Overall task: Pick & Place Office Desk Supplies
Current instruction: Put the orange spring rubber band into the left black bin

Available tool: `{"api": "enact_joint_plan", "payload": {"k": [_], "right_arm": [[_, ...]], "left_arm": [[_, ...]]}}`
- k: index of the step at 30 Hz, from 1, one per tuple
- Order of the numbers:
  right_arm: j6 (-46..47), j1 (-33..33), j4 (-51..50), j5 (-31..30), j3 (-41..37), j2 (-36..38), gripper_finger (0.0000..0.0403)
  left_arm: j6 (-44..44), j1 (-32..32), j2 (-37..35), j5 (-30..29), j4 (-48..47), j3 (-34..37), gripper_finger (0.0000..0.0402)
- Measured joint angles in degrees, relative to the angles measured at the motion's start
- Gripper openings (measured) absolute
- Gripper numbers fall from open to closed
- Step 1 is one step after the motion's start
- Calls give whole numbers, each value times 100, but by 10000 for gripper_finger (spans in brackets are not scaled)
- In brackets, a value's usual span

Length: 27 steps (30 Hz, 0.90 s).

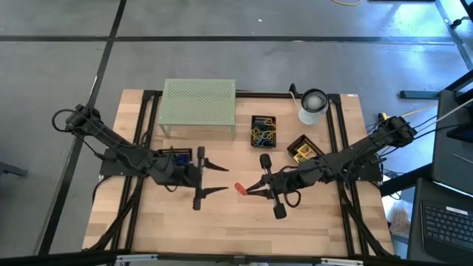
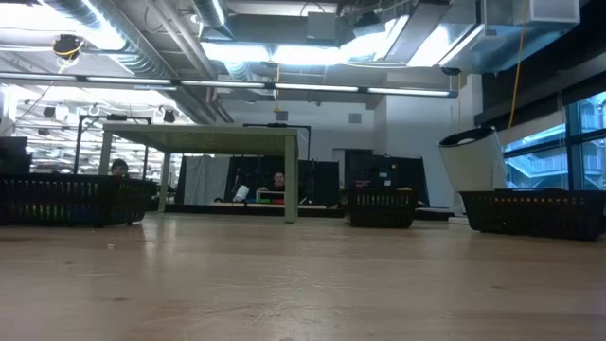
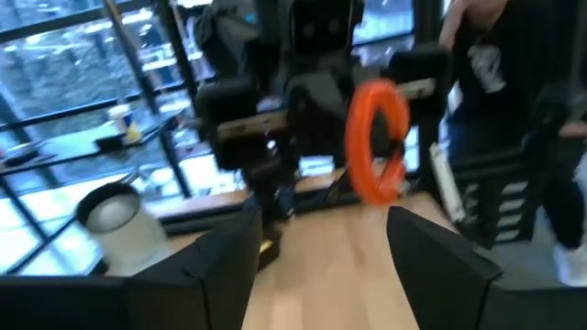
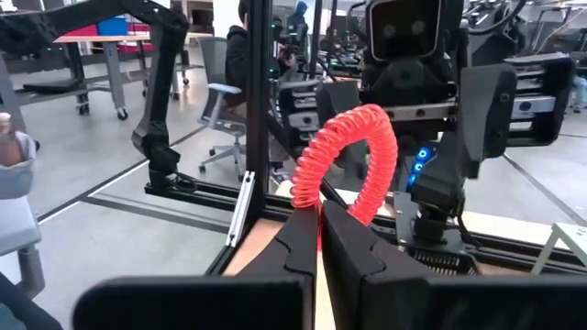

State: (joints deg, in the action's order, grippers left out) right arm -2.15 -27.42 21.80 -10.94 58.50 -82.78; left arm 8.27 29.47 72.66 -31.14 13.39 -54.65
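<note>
Over the middle of the desk (image 1: 244,222) the two arms face each other. The right gripper (image 1: 250,190) has its fingers (image 4: 353,247) pinched shut on a red coil loop (image 1: 241,188); in the right wrist view the loop (image 4: 344,165) stands up from the fingertips as an arch, clamped at one end. The left gripper (image 1: 222,179) sits just beside it with its fingers (image 3: 225,261) spread wide and nothing between them; in the left wrist view the loop (image 3: 376,142) hangs ahead of them, clear of both fingers.

Farther back on the desk a black tray (image 1: 264,129) holds tangled yellow and blue items, too small to tell apart. Another black tray (image 1: 301,149), beside the right arm, holds a yellow box. A third dark tray (image 1: 177,155) lies partly under the left arm. The green mesh stand (image 1: 198,103) stands at the back of the desk, and the white bin (image 1: 312,105) is near the back right corner.

In the low view, people sit in the room beyond.
</note>
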Motion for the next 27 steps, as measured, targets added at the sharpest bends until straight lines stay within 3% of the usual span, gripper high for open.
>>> {"api": "enact_joint_plan", "payload": {"k": [9,15,20,27], "right_arm": [[-2,22,2,-13,0,0,8],[0,22,-24,-15,0,0,8],[2,22,-182,-15,0,0,8],[5,22,-220,-15,0,-40,8]], "left_arm": [[0,-400,579,1115,1214,0,227],[-75,-460,678,1165,1362,0,213],[-150,-406,678,1186,1520,0,167],[-168,-390,678,1167,1565,0,67]]}}
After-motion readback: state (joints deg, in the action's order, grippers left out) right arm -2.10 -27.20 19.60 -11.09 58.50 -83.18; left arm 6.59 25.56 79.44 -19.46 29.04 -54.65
